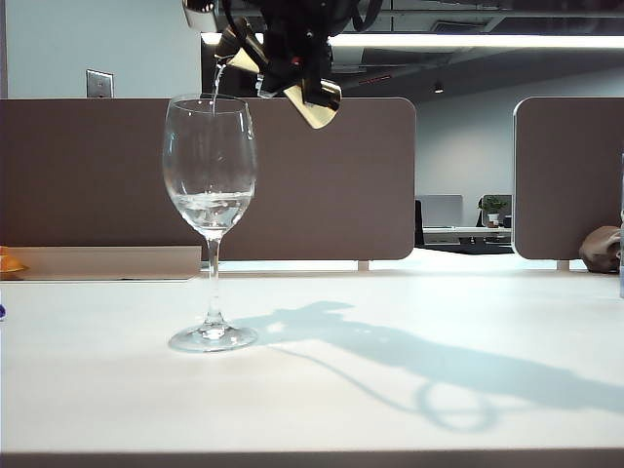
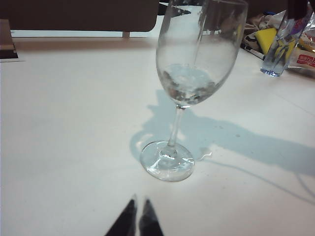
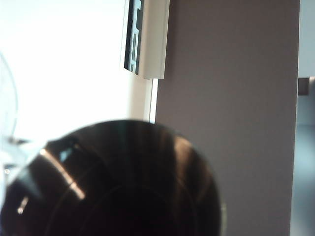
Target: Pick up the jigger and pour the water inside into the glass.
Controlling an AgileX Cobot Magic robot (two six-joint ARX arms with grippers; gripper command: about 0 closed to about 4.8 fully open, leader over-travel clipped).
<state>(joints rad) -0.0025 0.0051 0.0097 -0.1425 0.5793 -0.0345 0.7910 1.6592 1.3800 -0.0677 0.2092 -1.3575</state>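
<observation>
The tall clear stemmed glass stands upright on the white table, left of centre in the exterior view. Above and to the right of its rim, my right gripper is shut on the waist of the gold jigger, which is tipped over. A thin stream of water falls from the jigger's upper cone into the bowl, where water has pooled. In the right wrist view the jigger hides the fingers. My left gripper is shut and empty, well above the table and short of the glass.
Brown desk partitions run behind the table. An orange object lies at the far left edge and a brown lump at the far right. A clear tumbler and yellow packets sit beyond the glass.
</observation>
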